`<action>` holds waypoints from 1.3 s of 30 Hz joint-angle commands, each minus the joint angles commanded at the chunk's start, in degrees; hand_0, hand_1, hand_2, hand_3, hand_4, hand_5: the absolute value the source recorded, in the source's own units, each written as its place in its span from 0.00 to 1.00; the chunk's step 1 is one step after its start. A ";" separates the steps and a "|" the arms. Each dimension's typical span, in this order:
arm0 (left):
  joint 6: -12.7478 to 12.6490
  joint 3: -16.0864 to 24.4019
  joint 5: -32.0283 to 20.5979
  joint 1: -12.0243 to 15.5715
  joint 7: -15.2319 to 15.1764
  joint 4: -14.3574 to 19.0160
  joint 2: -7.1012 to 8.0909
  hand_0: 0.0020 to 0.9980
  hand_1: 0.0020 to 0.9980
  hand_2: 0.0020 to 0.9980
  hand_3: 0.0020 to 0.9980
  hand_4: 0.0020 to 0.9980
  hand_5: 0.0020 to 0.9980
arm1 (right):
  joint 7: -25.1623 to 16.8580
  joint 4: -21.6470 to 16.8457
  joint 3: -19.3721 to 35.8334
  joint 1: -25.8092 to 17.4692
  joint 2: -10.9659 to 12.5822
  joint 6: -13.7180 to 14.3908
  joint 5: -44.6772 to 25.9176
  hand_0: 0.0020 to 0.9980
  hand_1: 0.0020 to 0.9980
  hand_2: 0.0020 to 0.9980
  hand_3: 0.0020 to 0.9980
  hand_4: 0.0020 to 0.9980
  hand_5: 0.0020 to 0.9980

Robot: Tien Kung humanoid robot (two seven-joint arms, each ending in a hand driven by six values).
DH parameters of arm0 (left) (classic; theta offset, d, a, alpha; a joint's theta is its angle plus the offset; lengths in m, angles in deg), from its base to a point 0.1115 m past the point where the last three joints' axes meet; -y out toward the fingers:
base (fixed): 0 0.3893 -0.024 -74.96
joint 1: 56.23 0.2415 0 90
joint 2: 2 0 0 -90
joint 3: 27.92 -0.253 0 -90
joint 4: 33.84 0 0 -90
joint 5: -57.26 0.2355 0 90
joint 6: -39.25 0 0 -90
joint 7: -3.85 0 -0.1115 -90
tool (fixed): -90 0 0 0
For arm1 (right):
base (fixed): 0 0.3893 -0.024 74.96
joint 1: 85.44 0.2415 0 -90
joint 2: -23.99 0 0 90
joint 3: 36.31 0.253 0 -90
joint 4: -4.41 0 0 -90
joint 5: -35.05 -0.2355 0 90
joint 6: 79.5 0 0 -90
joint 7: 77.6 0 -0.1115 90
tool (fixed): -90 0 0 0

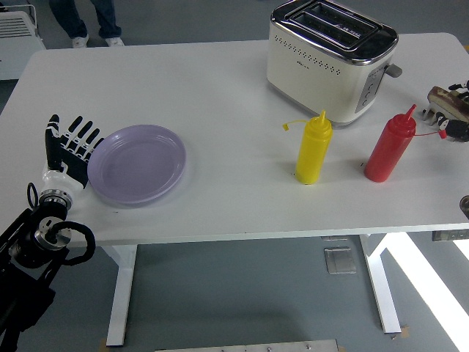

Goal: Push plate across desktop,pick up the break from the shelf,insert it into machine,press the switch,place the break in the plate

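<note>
A lilac plate (137, 163) lies on the left part of the white table (220, 95). My left hand (69, 150) is flat and open, its fingers spread, pressed against the plate's left rim. At the back right stands a cream toaster (330, 59) with two empty slots on top and its lever (393, 71) up at the right end. At the far right edge a slice of bread (447, 102) is held in my right hand (458, 125), which is partly in view.
A yellow squeeze bottle (314, 149) and a red squeeze bottle (390, 145) stand in front of the toaster. A person's legs (84, 18) show at the top left beyond the table. A white cart (18, 33) sits at the far left.
</note>
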 joint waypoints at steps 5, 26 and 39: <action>-0.10 -1.59 -0.38 -0.36 0.00 0.44 -0.27 0.79 0.74 0.69 0.68 0.70 0.83 | -0.07 0.45 -0.41 0.09 -0.06 0.37 -0.36 0.69 0.64 0.57 0.59 0.67 0.13; 0.00 -5.94 -3.54 -0.93 0.59 3.86 -0.60 0.78 0.74 0.68 0.68 0.69 0.83 | -0.64 1.84 -1.17 0.20 -0.09 3.70 -1.00 0.65 0.60 0.53 0.50 0.42 0.00; 0.60 -7.66 -5.35 -1.02 2.32 5.60 -0.51 0.78 0.73 0.68 0.68 0.69 0.83 | -1.02 1.88 -1.29 0.19 -0.02 5.42 -1.04 0.64 0.59 0.54 0.47 0.34 0.00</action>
